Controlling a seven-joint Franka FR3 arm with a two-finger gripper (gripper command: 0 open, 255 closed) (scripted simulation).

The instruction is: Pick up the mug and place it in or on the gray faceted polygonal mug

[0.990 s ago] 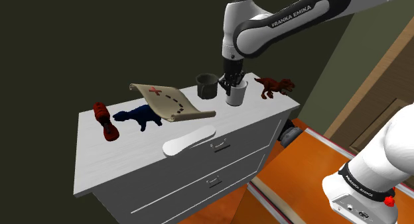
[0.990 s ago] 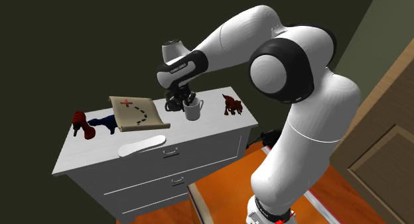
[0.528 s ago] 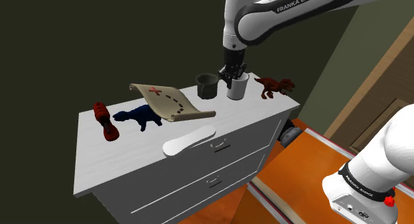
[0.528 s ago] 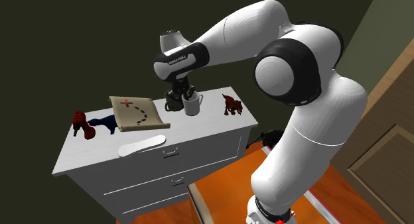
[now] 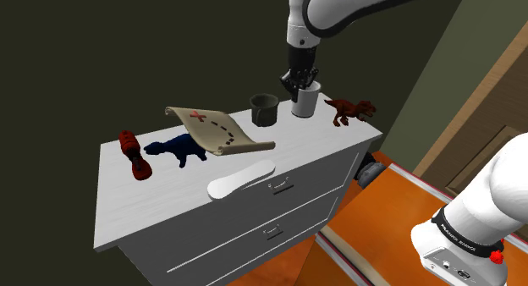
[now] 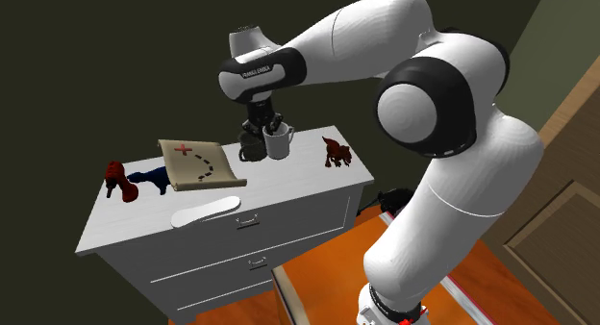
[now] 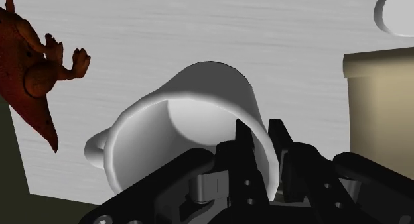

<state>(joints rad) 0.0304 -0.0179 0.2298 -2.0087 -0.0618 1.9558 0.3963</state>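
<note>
White rounded arm (image 6: 452,208), dark grey joints (image 6: 423,107), FRANKA EMIKA lettering (image 6: 252,71), black jaws, red button (image 5: 495,257) near base

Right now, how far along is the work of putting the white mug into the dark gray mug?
Done: the hand is shut on the wall of the white mug, with one finger inside and one outside, and the mug looks raised off the dresser top. In hand: it hangs beside the dark gray mug, not above it. Left: carry it over that mug, lower it in or on, then open the hand.
</note>
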